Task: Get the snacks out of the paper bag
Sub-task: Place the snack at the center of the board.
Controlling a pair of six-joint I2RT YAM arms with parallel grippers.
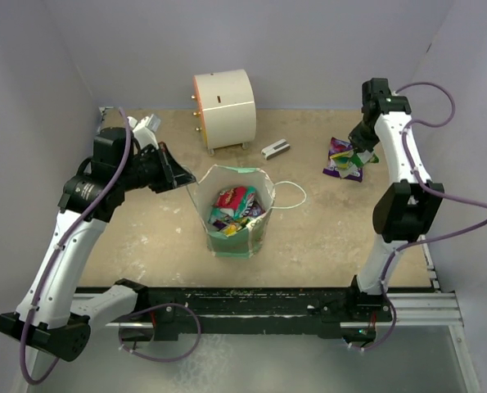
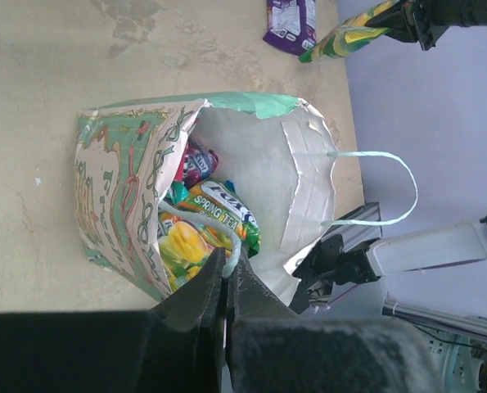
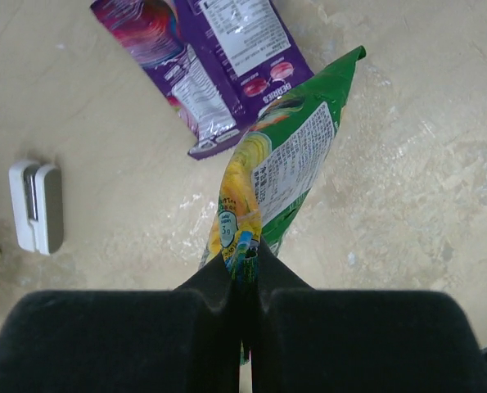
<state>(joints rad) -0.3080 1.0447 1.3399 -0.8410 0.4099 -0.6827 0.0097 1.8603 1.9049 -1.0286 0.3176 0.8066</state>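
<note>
The mint-green paper bag [image 1: 251, 237] stands open at the table's middle, with several snack packets [image 1: 236, 205] inside. My left gripper [image 1: 182, 180] is at its left rim, shut on the bag's near loop handle [image 2: 231, 241]. The left wrist view shows the bag [image 2: 120, 188], the packets inside [image 2: 214, 211] and the free handle [image 2: 390, 184]. My right gripper [image 1: 362, 154] is at the far right, shut on a green and yellow packet [image 3: 280, 176], held well above the table. A purple packet [image 3: 214, 57] lies beside it and also shows in the top view [image 1: 340, 157].
A white cylinder with an orange rim [image 1: 224, 108] stands at the back. A small grey-white block [image 1: 276, 149] lies between it and the purple packet, and shows in the right wrist view [image 3: 37, 205]. Grey walls close in the sides and back.
</note>
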